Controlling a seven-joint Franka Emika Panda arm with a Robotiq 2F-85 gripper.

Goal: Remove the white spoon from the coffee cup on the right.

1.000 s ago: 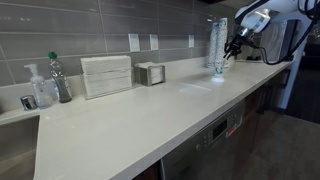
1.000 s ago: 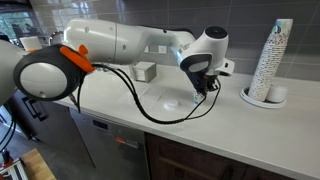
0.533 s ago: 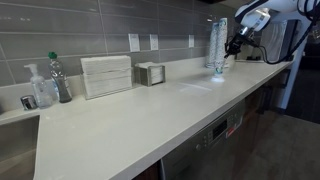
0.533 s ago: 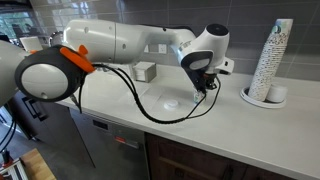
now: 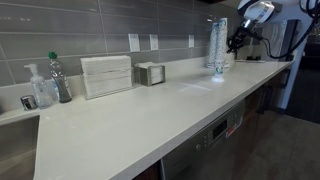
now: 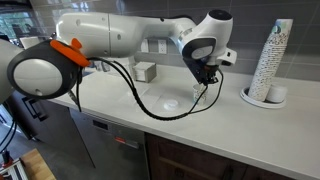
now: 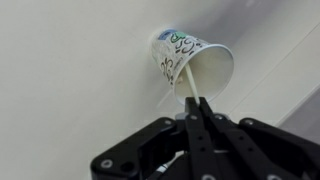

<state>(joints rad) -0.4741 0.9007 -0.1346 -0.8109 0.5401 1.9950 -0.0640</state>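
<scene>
In the wrist view my gripper (image 7: 197,103) is shut on the thin handle of the white spoon (image 7: 188,86). The handle runs from the jaws into the mouth of a patterned paper coffee cup (image 7: 195,62) on the pale counter; the spoon's bowl is hidden inside the cup. The gripper hangs above the counter in both exterior views (image 5: 236,43) (image 6: 208,76). The cup shows in the second of these just below the gripper; the spoon is too thin to make out.
A tall stack of cups (image 5: 216,45) (image 6: 272,60) stands on a round base close to the gripper. A napkin box (image 5: 106,75), a small holder (image 5: 150,73), bottles (image 5: 58,78) and a sink lie further along the counter. A black cable (image 6: 150,108) droops above the counter.
The gripper has moved upward, away from the counter, now shut on the spoon handle. Nothing else has moved.
</scene>
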